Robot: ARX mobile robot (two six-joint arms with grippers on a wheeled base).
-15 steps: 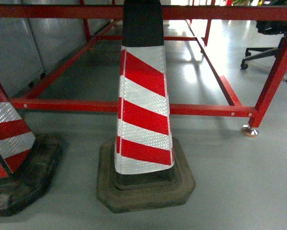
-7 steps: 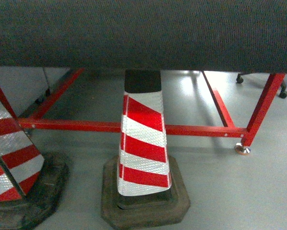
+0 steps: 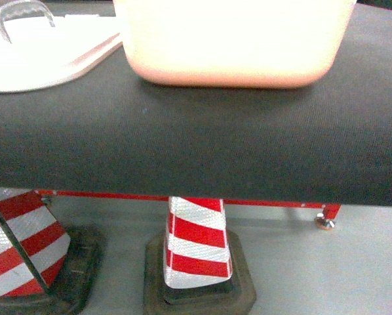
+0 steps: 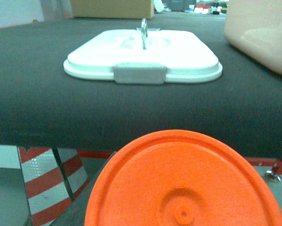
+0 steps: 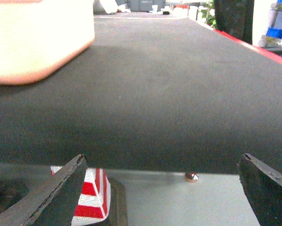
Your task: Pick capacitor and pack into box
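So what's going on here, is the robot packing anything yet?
Not yet. The box sits open on the black table, with its lid lying flat beside it. An orange round face, probably the capacitor, fills the bottom of the left wrist view, short of the table edge; what holds it isn't visible. The right gripper is open and empty, level with the table's near edge.

Wide-spread claw below black table edge, pink box far left
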